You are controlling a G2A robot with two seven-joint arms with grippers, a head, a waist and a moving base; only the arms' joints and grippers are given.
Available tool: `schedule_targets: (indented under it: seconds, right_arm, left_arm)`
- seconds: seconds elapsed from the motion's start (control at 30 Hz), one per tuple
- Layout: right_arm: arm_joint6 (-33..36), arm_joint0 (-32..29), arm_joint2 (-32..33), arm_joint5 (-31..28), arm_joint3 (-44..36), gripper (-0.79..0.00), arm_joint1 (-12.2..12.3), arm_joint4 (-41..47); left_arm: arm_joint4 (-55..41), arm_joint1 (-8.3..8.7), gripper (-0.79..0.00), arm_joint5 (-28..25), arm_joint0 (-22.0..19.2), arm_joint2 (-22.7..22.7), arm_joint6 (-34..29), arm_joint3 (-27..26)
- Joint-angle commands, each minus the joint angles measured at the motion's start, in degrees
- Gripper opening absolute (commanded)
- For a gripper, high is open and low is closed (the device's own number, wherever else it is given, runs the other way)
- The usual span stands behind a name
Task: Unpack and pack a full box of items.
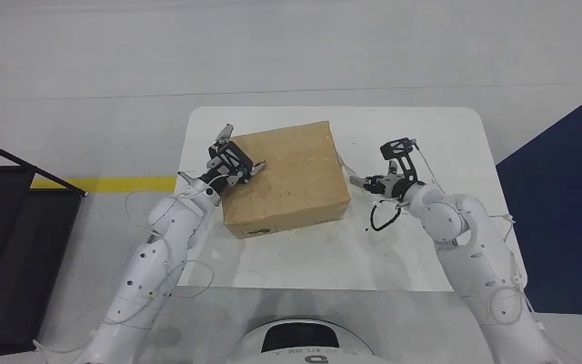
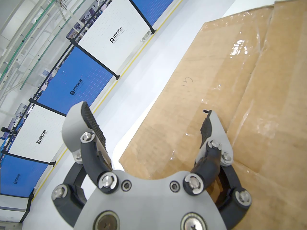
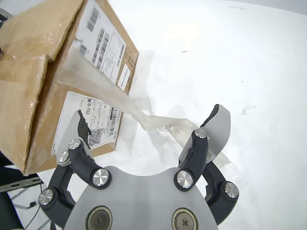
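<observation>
- From the top view I get bright, even light from overhead; the white desk (image 1: 409,246) reads pale and flat; the box (image 1: 286,173) shows its near face a shade darker than its top.
- Left wrist view: white glare patches sit on the clear tape (image 2: 239,45) across the box top; the partition panels (image 2: 96,41) behind lean and curve, a wide-lens bend strongest toward the edges.
- Right wrist view: the desk is close to washed out; the loose tape strip (image 3: 124,101) lays a soft grey shadow on it; the screws of the right pincer (image 3: 148,111) carry small highlights.
</observation>
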Motion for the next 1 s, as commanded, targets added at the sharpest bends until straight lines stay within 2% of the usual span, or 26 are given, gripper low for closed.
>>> schedule_targets:
  seconds: [0.0,0.2,0.4,0.57,0.77,0.97]
  right_arm:
    - [0.45,1.49,-1.35,-1.10,1.33,0.000,-0.26,1.66]
    - [-0.08,7.50,-5.19,-0.34,7.17,0.000,-1.33,3.58]
    - [-5.85,12.61,-7.79,3.36,13.23,0.000,-2.85,7.27]
    - [-10.26,15.34,-9.60,2.79,16.93,0.000,-4.09,12.40]
    - [-13.95,15.91,-10.02,1.15,18.39,0.000,-4.73,14.99]
    - [-18.60,12.33,-7.44,2.60,13.48,0.000,-4.42,14.54]
  left_arm:
    - [0.00,0.00,0.000,0.00,0.00,0.00,0.00,0.00]
    - [0.00,0.00,0.000,0.00,0.00,0.00,0.00,0.00]
    - [0.00,0.00,0.000,0.00,0.00,0.00,0.00,0.00]
    - [0.00,0.00,0.000,0.00,0.00,0.00,0.00,0.00]
    - [0.00,0.00,0.000,0.00,0.00,0.00,0.00,0.00]
    - [0.00,0.00,0.000,0.00,0.00,0.00,0.00,0.00]
